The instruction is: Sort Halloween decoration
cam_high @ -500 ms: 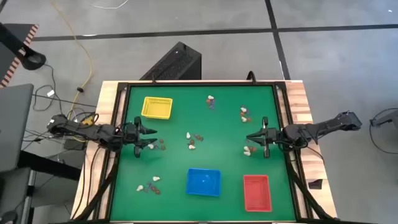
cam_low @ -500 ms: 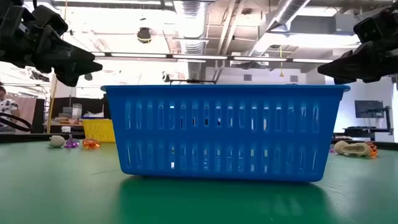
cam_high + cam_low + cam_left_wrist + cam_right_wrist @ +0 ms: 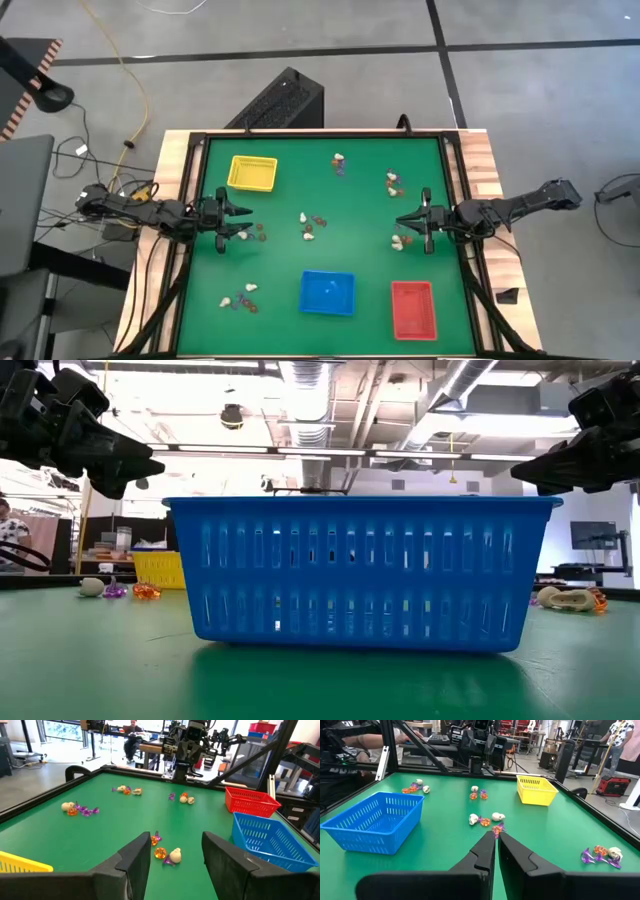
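The green tabletop (image 3: 350,200) carries three trays, all looking empty: the yellow tray (image 3: 252,173) far from the blue tray (image 3: 328,292), the red tray (image 3: 412,309) just beside it. The left gripper (image 3: 240,222) hovers with jaws partly open, and the right gripper (image 3: 402,222) with jaws nearly closed, holding nothing. Halloween trinkets (image 3: 311,226) lie scattered in small clusters across the table, so sorting appears unstarted.

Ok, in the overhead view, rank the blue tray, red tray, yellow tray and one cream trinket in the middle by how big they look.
1. Blue tray and red tray: they look about equal, too close to rank.
2. Yellow tray: slightly smaller.
3. Cream trinket near the table's middle: far smaller than any tray.
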